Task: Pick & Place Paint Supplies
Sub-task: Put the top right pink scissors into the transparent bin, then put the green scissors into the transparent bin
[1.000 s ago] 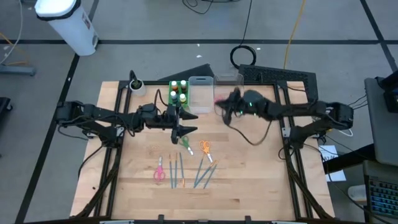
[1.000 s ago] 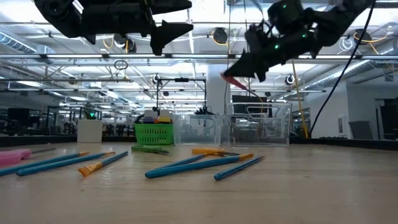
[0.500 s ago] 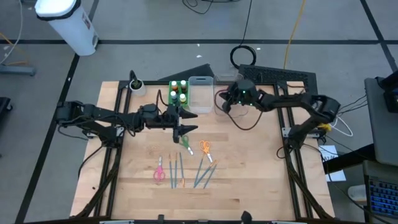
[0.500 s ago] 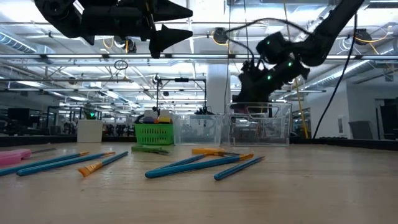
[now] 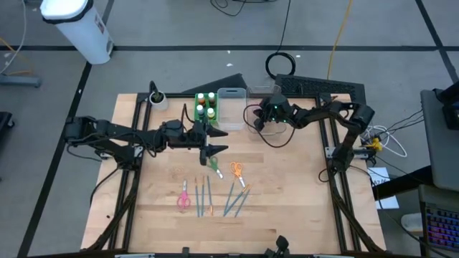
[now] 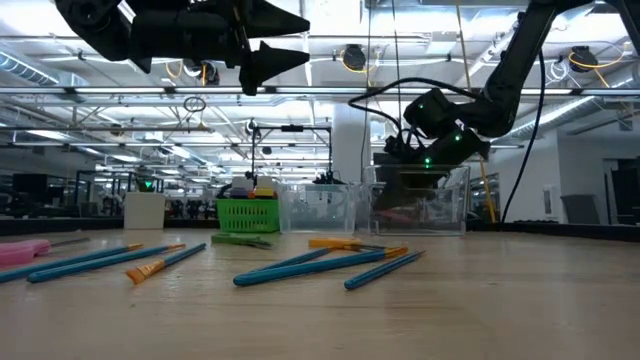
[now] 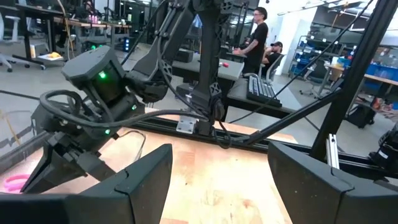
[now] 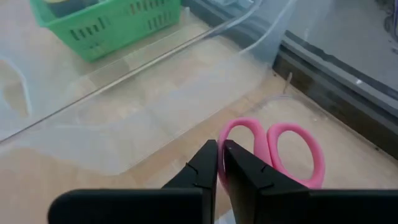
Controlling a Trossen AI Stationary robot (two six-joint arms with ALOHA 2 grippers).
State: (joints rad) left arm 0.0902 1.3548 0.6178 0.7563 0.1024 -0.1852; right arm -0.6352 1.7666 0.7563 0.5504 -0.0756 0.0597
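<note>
My right gripper (image 5: 257, 120) reaches down inside the right clear bin (image 5: 267, 92) and is shut on pink scissors (image 8: 292, 152), whose handle loops stick out past the fingertips (image 8: 219, 163). My left gripper (image 5: 219, 145) hovers open, high over the table (image 6: 290, 40), above green scissors (image 5: 212, 163). Orange scissors (image 5: 236, 170), a second pink pair (image 5: 183, 197) and several brushes (image 5: 228, 199) lie flat on the wood. White-capped bottles stand in the green tray (image 5: 206, 105). My right gripper pinches the pink scissors just behind the handle loops (image 8: 242, 123); the fingers themselves hide the part they hold. The fingers come from above, slanting down into the bin, along the scissors. The loops hang just over the bin floor; whether they touch it, I cannot tell.
A second clear bin (image 5: 232, 107) stands between the green tray and the right bin. A small white cup (image 5: 156, 97) sits at the far left corner. Bare wood lies right of the brushes. People show in the room beyond in the left wrist view.
My right gripper has moved toward the far edge and slightly left, then dropped from well above the bins down into the right clear bin, carrying the pink scissors with it. The fingers have tipped more steeply downward.
</note>
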